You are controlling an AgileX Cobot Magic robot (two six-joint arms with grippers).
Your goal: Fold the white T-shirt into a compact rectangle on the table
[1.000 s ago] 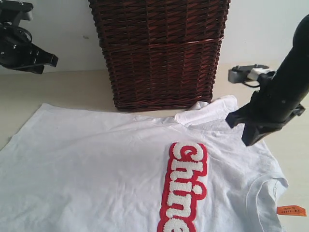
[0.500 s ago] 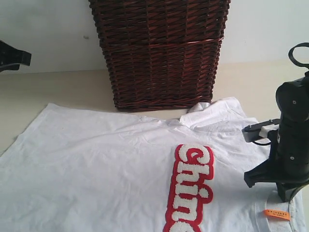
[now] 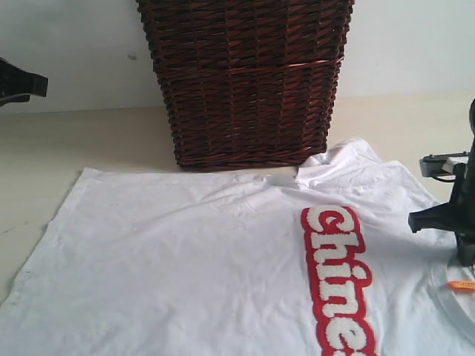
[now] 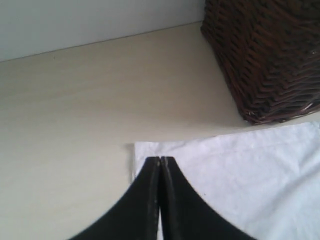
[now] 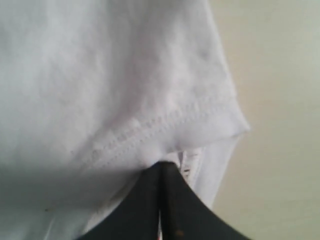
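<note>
The left gripper [image 4: 160, 161] has its two black fingers pressed flat together, with only a hairline seam between them and nothing held. It hovers over a squared corner of the soft white T-shirt [image 4: 240, 175], the one with fuzzy white letters on a red-outlined patch; the tips do not touch the cloth. That corner lies just ahead of the fingertips and the shirt spreads away to one side of them. The bare surface of the wide, smooth, pale cream-beige table [image 4: 75, 125] stretches ahead and to the other side. Further ahead, well apart from the fingers, stands the tall dark brown woven wicker basket [image 4: 270, 60], its base near the shirt's edge, with a pale bluish-white wall [image 4: 90, 20] behind. The right gripper [image 5: 161, 167] also has its black fingers closed tight, and here they appear to pinch the shirt. A stitched hem [image 5: 165, 122] bunches directly ahead of the tips and a thin layer of white cloth folds around them, with bare table beyond the hem to one side. In the exterior view the shirt [image 3: 193, 252] lies spread front up across the table [image 3: 89, 137]. Its red patch [image 3: 338, 278] runs lengthwise toward the camera, and one rumpled sleeve sits just beside the foot of the basket [image 3: 245, 81]. The black right arm [image 3: 454, 215] stands at the shirt's neck end, with a small orange tag [image 3: 462, 285] beside its lower end near the collar.
</note>
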